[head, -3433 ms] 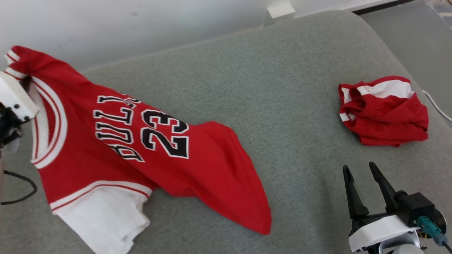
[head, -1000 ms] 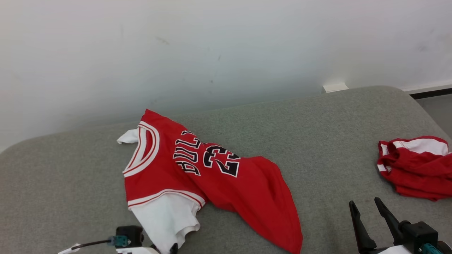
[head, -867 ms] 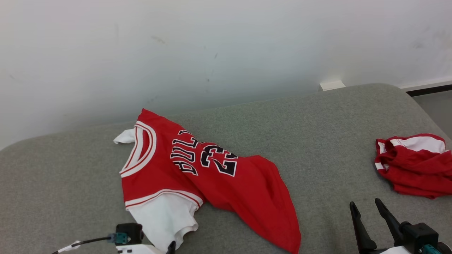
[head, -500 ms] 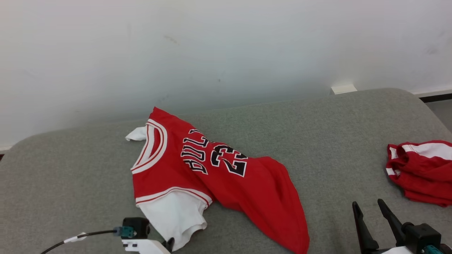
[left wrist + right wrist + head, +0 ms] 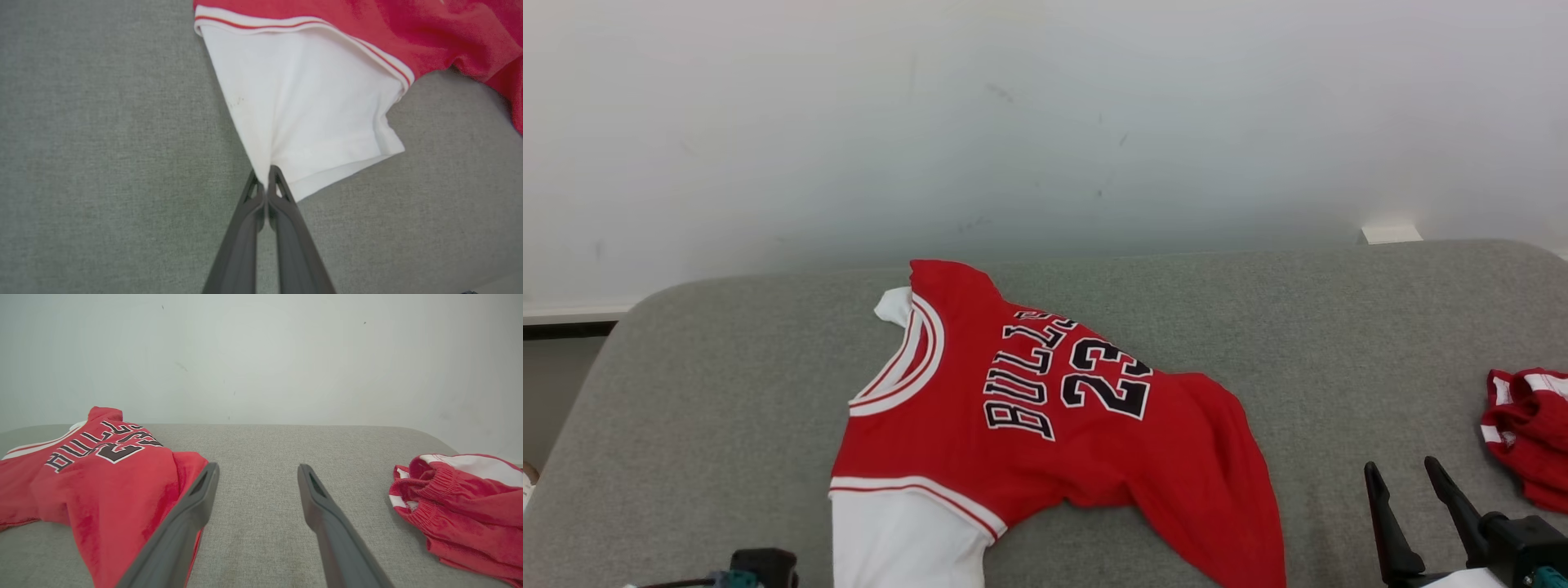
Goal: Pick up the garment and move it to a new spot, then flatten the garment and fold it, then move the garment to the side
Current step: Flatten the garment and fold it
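Note:
The garment (image 5: 1054,425) is a red jersey with "BULLS 23" in black and white sleeves, lying spread on the grey cushion (image 5: 686,392). In the left wrist view my left gripper (image 5: 265,179) is shut on the hem corner of the garment's white sleeve (image 5: 310,102), which stretches taut toward the red body. My right gripper (image 5: 1409,482) stands open at the lower right of the head view, above bare cushion, with nothing between its fingers. From the right wrist, the garment (image 5: 98,473) lies to the left of my right gripper (image 5: 257,473).
A crumpled pair of red and white shorts (image 5: 1531,433) lies at the cushion's right edge, also seen as shorts (image 5: 461,498) from the right wrist. A white wall (image 5: 1045,122) rises just behind the cushion. The cushion's left edge drops off near the floor (image 5: 547,384).
My left gripper has shut on the white sleeve's hem and pulled it toward me, straightening the jersey. The head camera has turned left, shifting the shorts toward the right edge.

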`<state>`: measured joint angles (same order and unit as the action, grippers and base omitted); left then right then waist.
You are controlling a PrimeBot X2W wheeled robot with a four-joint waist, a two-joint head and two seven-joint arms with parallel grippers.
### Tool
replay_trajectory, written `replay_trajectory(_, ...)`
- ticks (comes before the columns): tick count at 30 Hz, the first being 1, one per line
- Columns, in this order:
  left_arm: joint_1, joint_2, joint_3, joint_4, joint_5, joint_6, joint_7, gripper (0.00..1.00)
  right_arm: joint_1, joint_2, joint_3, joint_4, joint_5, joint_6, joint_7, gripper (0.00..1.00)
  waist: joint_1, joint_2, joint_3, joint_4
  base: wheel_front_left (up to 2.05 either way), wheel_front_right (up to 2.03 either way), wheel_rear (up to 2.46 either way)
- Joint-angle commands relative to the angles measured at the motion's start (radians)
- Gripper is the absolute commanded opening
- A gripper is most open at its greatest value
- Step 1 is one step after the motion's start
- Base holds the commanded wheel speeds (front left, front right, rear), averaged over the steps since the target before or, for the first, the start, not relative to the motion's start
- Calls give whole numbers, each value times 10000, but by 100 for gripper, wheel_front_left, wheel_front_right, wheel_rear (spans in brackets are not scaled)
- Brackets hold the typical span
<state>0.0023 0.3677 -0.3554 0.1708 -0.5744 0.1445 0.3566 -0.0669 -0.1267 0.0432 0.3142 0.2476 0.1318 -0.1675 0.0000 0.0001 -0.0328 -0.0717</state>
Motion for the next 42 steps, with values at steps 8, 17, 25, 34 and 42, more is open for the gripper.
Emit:
replay_trajectory(8,873,171,379,-84,-109,586,-222,0,145,-125,-108,-210,-55,-23,159,100,0,-1,-45,39,0,0,0)
replay_trajectory(17,923,57,674,587,35,888,-1172,100,281,-191,-164,-359,-76,-24,253,100,0,-1,-108,8,0,0,0)
replay_trajectory(25,377,-208,912,78,458,875,-3090,100,320,-114,-58,-562,-148,-24,253,100,0,-1,-134,30,0,0,0)
replay_trajectory(34,7,-541,857,-767,1084,673,-5501,100,197,-129,240,-1291,-125,-24,-404,100,0,-1,-260,-143,0,0,0)
replay_trajectory(42,-73,-1076,1341,-829,1659,468,-6210,100,630,26,554,-1823,-83,-24,-927,100,0,-1,-412,-210,0,0,0)
